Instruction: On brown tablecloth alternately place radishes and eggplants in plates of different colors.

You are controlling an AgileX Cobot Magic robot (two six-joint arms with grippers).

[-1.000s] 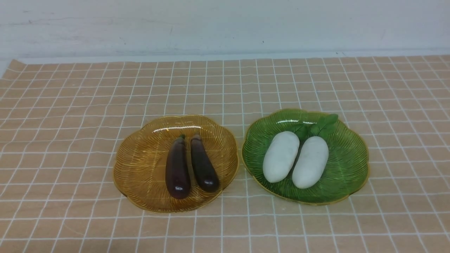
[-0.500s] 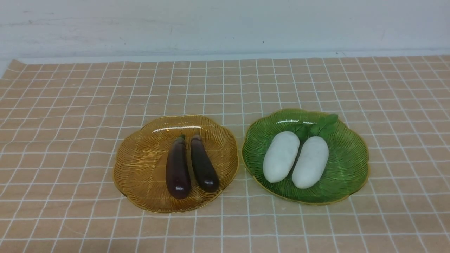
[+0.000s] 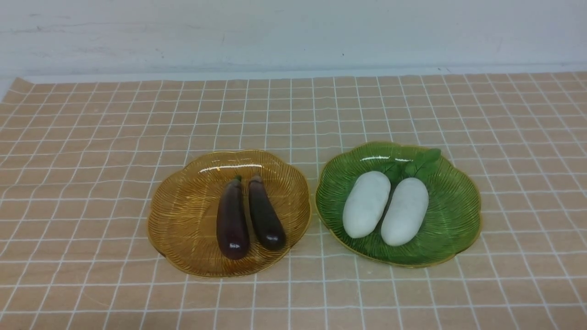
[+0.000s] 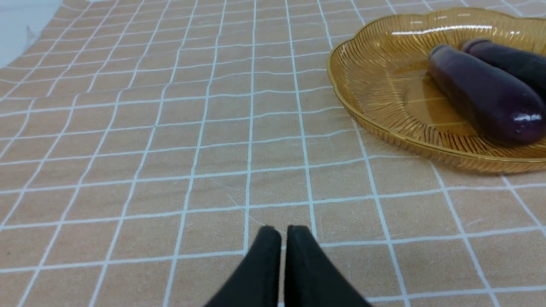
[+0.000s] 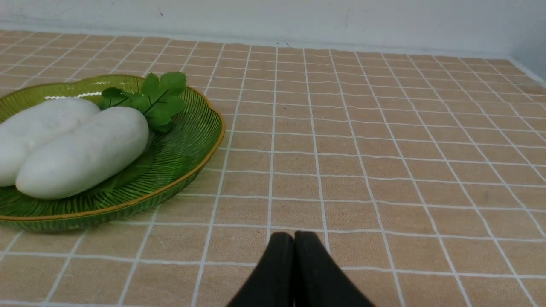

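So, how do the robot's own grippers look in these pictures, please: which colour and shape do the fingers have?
Only the fingertips show, in the two wrist views. The left gripper has two matte black fingers that taper from a wide base to narrow, rounded tips. The right gripper looks the same: plain black, wedge-shaped fingers. No cables, markings or arm links are visible; the front view shows neither arm.

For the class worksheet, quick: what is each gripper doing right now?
Left gripper: closed, holding nothing.
Right gripper: closed, holding nothing.

tan white-gridded tablecloth [image 3: 91, 160], amber plate [image 3: 183, 220], green plate [image 3: 454, 215], purple eggplants [image 3: 232, 220], white radishes [image 3: 366, 204]
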